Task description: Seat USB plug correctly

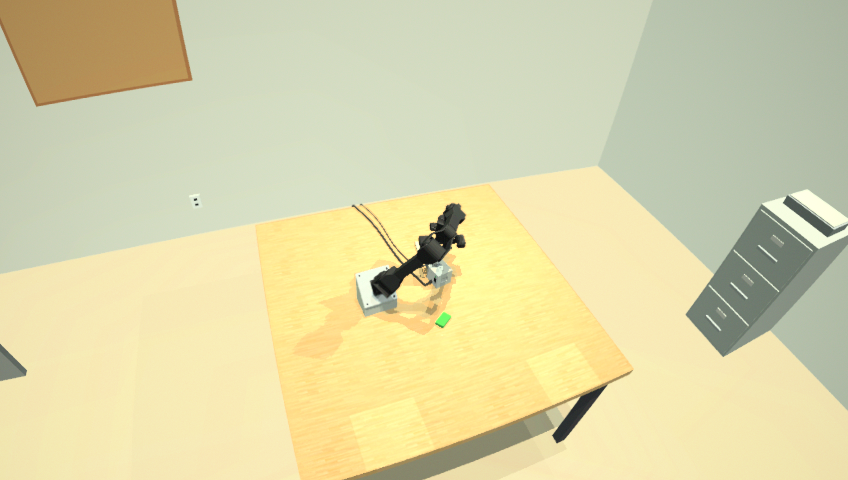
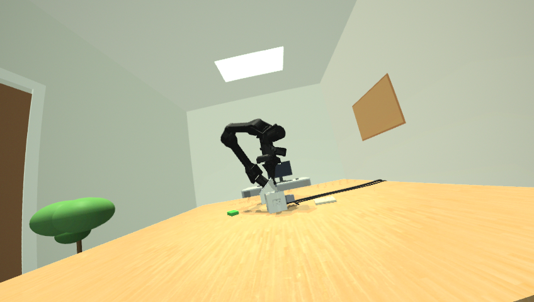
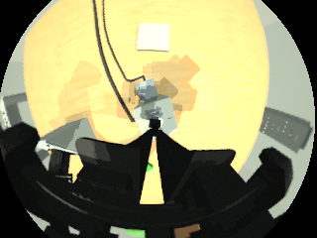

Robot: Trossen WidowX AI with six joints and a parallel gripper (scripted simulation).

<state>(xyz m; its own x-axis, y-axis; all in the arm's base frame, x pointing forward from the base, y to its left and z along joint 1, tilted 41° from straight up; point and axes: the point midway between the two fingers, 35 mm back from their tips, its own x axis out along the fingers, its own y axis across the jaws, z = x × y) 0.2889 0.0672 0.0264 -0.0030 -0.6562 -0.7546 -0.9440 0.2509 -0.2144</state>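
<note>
Apparently, the gripper (image 1: pixel 437 270) (image 2: pixel 274 182) (image 3: pixel 155 133), nearly closed, pinches probably the USB plug (image 3: pixel 155 122) above the power cube (image 1: pixel 439 274) (image 2: pixel 276 202) (image 3: pixel 158 113), away from the table's (image 1: pixel 476 380) (image 2: pixel 277 262) (image 3: pixel 223 59) edges.

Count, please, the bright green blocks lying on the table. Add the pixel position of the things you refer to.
1. The green block (image 1: pixel 443 320) (image 2: pixel 232 212) (image 3: pixel 150 168) lies flat on the table (image 1: pixel 476 368) (image 2: pixel 262 262), apart from the power cube (image 1: pixel 439 275) (image 2: pixel 276 202) (image 3: pixel 167 111). The arm may hide others.

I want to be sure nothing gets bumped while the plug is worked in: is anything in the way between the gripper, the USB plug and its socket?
Nothing visible. The gripper is closed on what appears to be the plug, right over the power cube. The socket itself is hidden.
</note>
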